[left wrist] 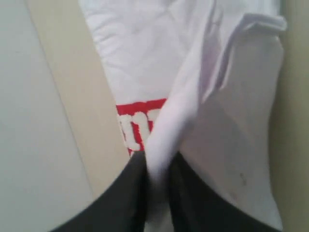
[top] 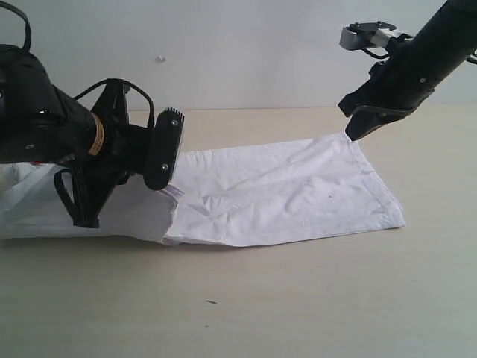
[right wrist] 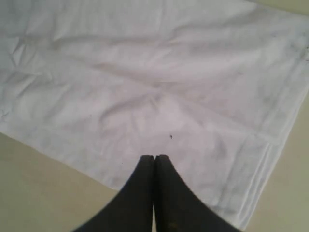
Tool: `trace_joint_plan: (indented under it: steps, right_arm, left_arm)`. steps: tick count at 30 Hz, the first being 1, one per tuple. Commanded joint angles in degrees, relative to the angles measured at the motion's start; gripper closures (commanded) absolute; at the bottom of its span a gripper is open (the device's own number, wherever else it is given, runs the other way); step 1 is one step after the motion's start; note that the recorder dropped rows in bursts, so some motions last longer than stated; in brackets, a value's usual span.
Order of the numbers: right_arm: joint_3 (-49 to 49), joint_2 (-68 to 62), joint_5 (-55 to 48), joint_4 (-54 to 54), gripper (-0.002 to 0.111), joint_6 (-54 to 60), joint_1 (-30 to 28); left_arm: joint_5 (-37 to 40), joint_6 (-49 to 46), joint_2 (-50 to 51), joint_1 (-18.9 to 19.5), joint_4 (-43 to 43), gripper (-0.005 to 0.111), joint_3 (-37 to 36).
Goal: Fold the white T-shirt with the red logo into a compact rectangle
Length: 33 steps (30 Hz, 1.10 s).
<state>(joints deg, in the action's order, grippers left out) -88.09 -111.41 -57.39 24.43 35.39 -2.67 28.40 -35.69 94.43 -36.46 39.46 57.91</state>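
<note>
The white T-shirt with the red logo (top: pixel 283 194) lies across the middle of the table, its hem end at the right. My left gripper (top: pixel 165 177) is over the shirt's left part, slightly open around a raised fold of the white cloth (left wrist: pixel 166 130). Part of the red logo (left wrist: pixel 137 123) shows beside that fold. My right gripper (top: pixel 358 128) hangs well above the shirt's right part, shut with nothing between its fingers. In the right wrist view its closed tips (right wrist: pixel 154 157) hover over plain white fabric (right wrist: pixel 145 72).
The shirt rests on a beige table (top: pixel 298 298). A pale wall (top: pixel 246 52) stands behind the far edge. The left arm's black body (top: pixel 45 119) covers the shirt's left end.
</note>
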Motion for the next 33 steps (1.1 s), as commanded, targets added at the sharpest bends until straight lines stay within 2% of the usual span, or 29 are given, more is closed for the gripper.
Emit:
trace_joint_plan:
  steps: [1,3,5,8,13,15,19,24,27,29,31,33]
  right_arm:
    - [0.33,0.67,0.45,0.26,0.108,1.58,-0.02]
    - [0.33,0.67,0.55,0.26,0.108,1.59,-0.02]
    - [0.33,0.67,0.67,0.26,0.108,1.59,-0.02]
    - [0.33,0.67,0.91,0.26,0.108,1.59,-0.02]
    - [0.33,0.67,1.02,0.26,0.108,1.59,-0.02]
    - [0.33,0.67,1.15,0.26,0.108,1.59,-0.02]
    - [0.33,0.67,1.84,0.15,0.108,1.59,-0.02]
    - [0.33,0.67,1.95,0.15,0.108,1.59,-0.02]
    - [0.33,0.67,1.95,0.15,0.108,1.59,-0.02]
    - [0.33,0.67,1.95,0.15,0.108,1.59,-0.02]
    - [0.33,0.67,1.95,0.15,0.108,1.59,-0.02]
    - [0.33,0.67,1.95,0.27,0.108,1.59,-0.02]
  left_arm:
    - [-5.15,-0.02,1.84,2.91,0.73,0.057,0.26]
    - [-5.46,-0.02,3.23,4.01,0.73,0.044,0.26]
    - [-5.89,-0.02,4.95,5.23,0.73,0.037,0.26]
    - [-9.21,-0.02,6.9,6.72,0.86,0.039,0.26]
    - [-18.02,-0.02,8.33,8.86,4.1,0.053,0.26]
    - [-21.94,-0.02,8.32,9.23,4.76,0.052,0.26]
    - [-28.06,-0.02,8.32,10.84,8.09,0.039,0.26]
    - [-27.75,4.58,7.94,12.5,4.95,0.04,0.92]
    - [-27.21,8.52,6.72,12.21,4.55,0.058,0.71]
    - [-25.57,12.14,5.59,10.97,3.93,0.078,0.43]
    - [-22.19,18.11,4.42,8.8,1.16,0.103,0.43]
    - [-17.8,21.15,3.61,6.6,-0.66,0.107,0.43]
